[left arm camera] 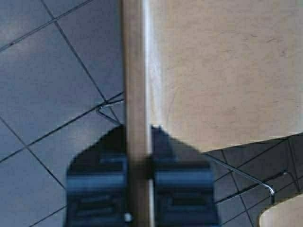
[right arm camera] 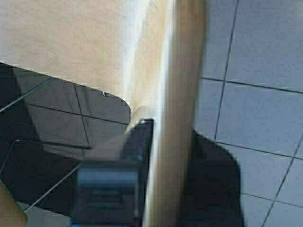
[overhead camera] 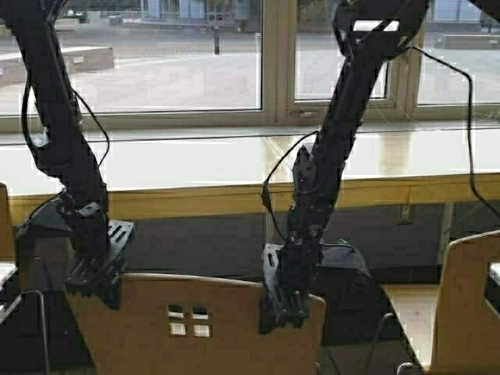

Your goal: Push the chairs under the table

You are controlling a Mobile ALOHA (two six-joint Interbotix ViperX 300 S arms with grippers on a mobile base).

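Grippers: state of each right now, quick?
Left end effector: closed on the chair's backrest, top edge.
Right end effector: closed on the same backrest edge.

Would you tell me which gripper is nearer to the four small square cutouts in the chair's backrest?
Right. The right gripper straddles the backrest's top edge just right of the cutouts; the left gripper straddles it farther off.

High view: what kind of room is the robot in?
Probably a café or canteen seating area: a long table runs under big windows, with plywood chairs before it. Each claw, left and right, grips one chair's backrest.
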